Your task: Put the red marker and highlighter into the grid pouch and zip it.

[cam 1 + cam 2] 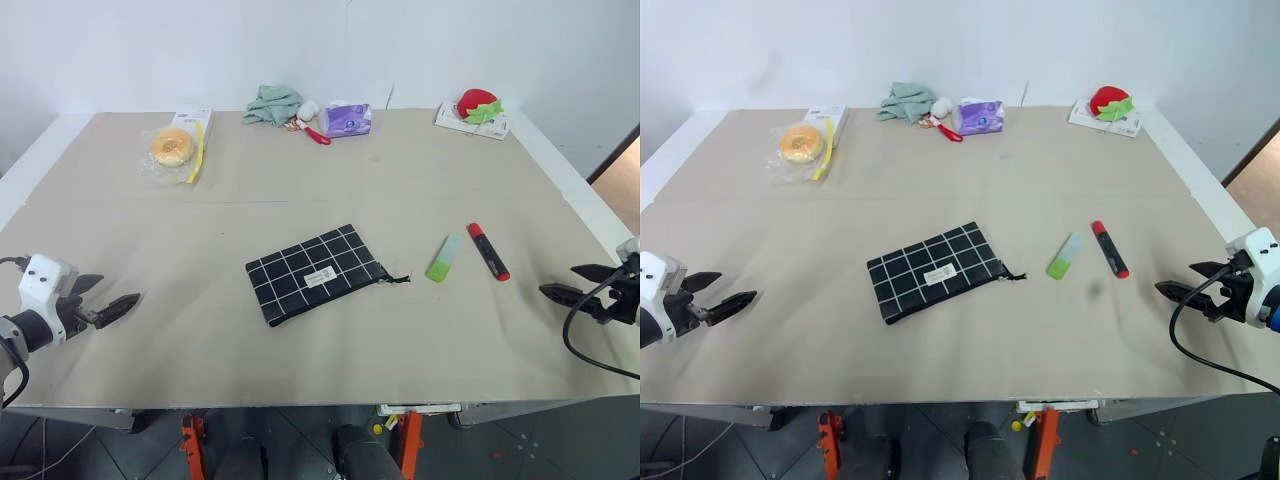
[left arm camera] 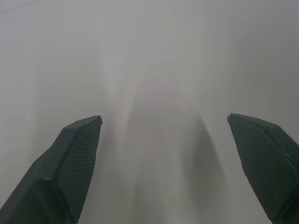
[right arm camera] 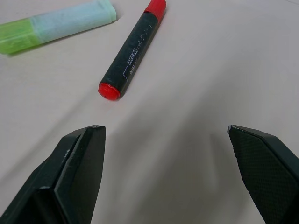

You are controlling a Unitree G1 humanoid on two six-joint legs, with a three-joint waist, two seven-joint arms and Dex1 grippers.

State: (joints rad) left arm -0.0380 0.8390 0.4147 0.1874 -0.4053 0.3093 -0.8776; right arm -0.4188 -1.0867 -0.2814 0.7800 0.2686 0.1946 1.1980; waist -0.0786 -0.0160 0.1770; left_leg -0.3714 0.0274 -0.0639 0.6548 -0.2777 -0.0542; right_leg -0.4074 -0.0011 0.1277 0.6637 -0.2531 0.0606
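The grid pouch (image 1: pixel 315 272), black with white lines and a small white label, lies flat at the table's middle, its pull cord pointing right. To its right lie the light-green highlighter (image 1: pixel 444 258) and, beside it, the red marker (image 1: pixel 488 251), black-barrelled with a red cap. My right gripper (image 1: pixel 568 283) hovers open near the table's right edge, a short way from the red marker (image 3: pixel 133 48) and the highlighter (image 3: pixel 56 25). Over bare table at the far left, my left gripper (image 1: pixel 108 298) stands open and holds nothing.
Along the table's far edge sit a bagged doughnut (image 1: pixel 172 148), a green cloth (image 1: pixel 271 104), a purple packet (image 1: pixel 348 118) with a small red-and-white object (image 1: pixel 312 128) beside it, and a red-and-green toy (image 1: pixel 478 106) on a white card.
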